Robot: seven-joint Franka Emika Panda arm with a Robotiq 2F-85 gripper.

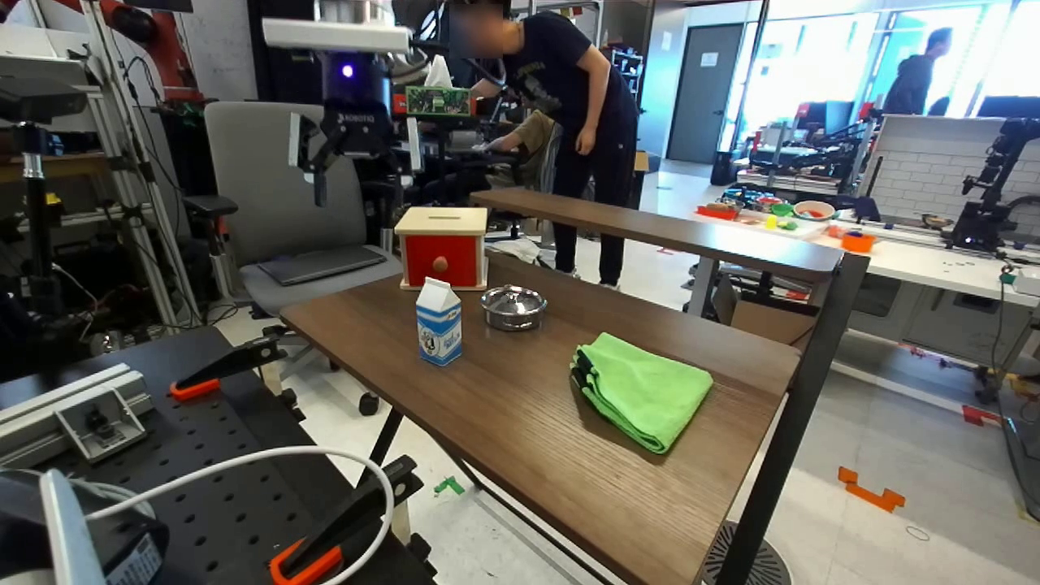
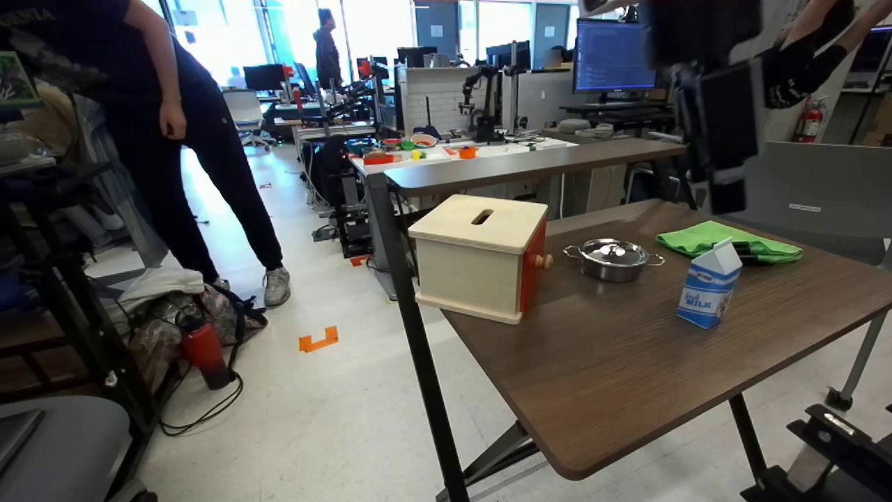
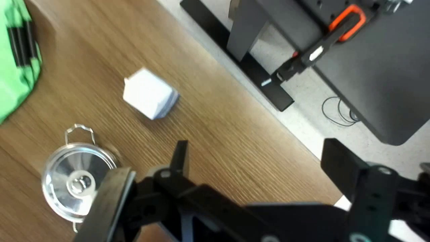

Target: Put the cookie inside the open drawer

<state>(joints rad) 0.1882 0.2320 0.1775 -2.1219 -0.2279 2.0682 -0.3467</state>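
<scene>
- Black two-fingered end effector (image 3: 257,154): hangs well above the brown wood-grain tabletop (image 1: 520,406), fingers (image 3: 180,156) spread wide apart, gripping nothing.
- Gable-topped blue-and-white milk carton (image 1: 439,329): stands upright toward the free long edge of the tabletop.
- Two-handled, lidded silver metal pot (image 2: 613,268): sits across from the carton, nearer the long edge lined by a raised brown shelf board (image 1: 650,227). In the wrist view the end effector hides part of it.
- Slot-topped pale wooden box (image 2: 467,272): occupies the corner where the shelf-side long edge meets one short edge. Its red drawer (image 1: 463,260), fitted with a round tan knob (image 1: 439,264), appears fully pushed in and faces inward over the tabletop.
- Cookie: location cannot be told from these three views.
- Folded bright green, black-banded cloth (image 1: 642,390): lies toward the opposite short edge, on the shelf side, well apart from the box.
- Grey office chair (image 1: 276,179): stands on the floor beyond the short edge beside the box.
</scene>
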